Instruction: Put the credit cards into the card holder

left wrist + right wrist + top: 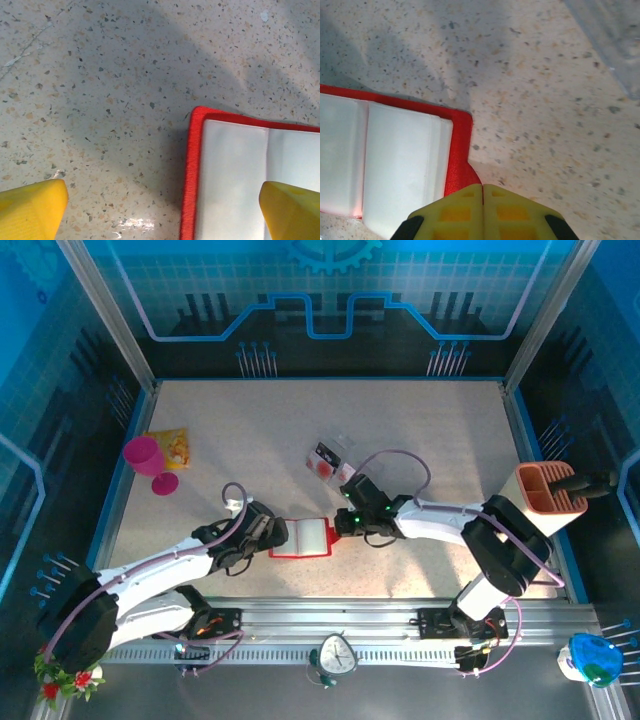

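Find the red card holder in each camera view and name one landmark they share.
Top external: card holder lies open at lower centre.
Left wrist: card holder at lower right, red border on its left.
Right wrist: card holder at lower left, red corner toward the middle.
Shared landmark: the speckled tabletop around it.

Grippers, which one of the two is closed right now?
The right gripper: its yellow fingers are pressed together by the wallet, at its red edge, while the left gripper has its fingers wide apart.
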{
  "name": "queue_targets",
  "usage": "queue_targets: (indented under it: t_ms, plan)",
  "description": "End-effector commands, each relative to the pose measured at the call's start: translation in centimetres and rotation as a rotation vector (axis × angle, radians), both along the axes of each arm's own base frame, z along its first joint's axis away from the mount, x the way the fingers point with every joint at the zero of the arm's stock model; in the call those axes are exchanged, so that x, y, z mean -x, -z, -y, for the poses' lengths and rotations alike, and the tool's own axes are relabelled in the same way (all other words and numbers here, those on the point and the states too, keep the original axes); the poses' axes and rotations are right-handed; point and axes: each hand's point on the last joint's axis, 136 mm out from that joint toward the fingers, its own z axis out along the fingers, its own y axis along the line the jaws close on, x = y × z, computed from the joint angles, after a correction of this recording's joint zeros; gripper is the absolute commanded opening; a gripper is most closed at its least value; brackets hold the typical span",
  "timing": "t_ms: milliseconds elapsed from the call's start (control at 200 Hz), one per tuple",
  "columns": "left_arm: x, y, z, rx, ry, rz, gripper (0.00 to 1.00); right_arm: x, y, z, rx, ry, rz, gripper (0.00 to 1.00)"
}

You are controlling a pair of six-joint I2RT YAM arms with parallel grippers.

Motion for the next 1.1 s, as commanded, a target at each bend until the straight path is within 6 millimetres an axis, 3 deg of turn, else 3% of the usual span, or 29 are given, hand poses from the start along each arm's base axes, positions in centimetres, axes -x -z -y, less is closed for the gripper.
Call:
queue_targets:
  t_ms: [0, 240, 330, 385, 720, 870, 1096]
  plan:
    - [-0.8, -0.8, 0.7, 0.016, 0.022, 0.019, 0.99, -0.2, -0.9, 1.1, 0.000, 0.010, 0.022, 0.00]
    - [-1.2, -1.0, 1.6, 0.042, 0.045, 0.019, 0.99, 0.1, -1.5, 2.2, -0.002, 0.022, 0.031, 0.00]
    - [-1.4, -1.3, 2.1, 0.046, 0.059, 0.017, 0.99, 0.0, -1.9, 2.5, -0.002, 0.031, 0.038, 0.22]
    - [-1.5, -1.4, 2.3, 0.049, 0.065, 0.017, 0.99, -0.1, -2.3, 2.7, -0.002, 0.034, 0.048, 0.28]
    - [-1.9, -2.2, 3.5, 0.073, 0.092, 0.023, 0.99, -0.8, -6.2, 3.0, -0.023, 0.033, 0.136, 0.29]
    - [-2.1, -2.3, 4.0, 0.068, 0.103, 0.021, 0.99, -2.6, -7.7, 3.5, -0.019, 0.036, 0.173, 0.29]
    - [-1.8, -1.2, 3.9, 0.043, 0.103, -0.005, 0.99, -6.3, -11.1, 3.5, 0.040, -0.057, 0.242, 0.40]
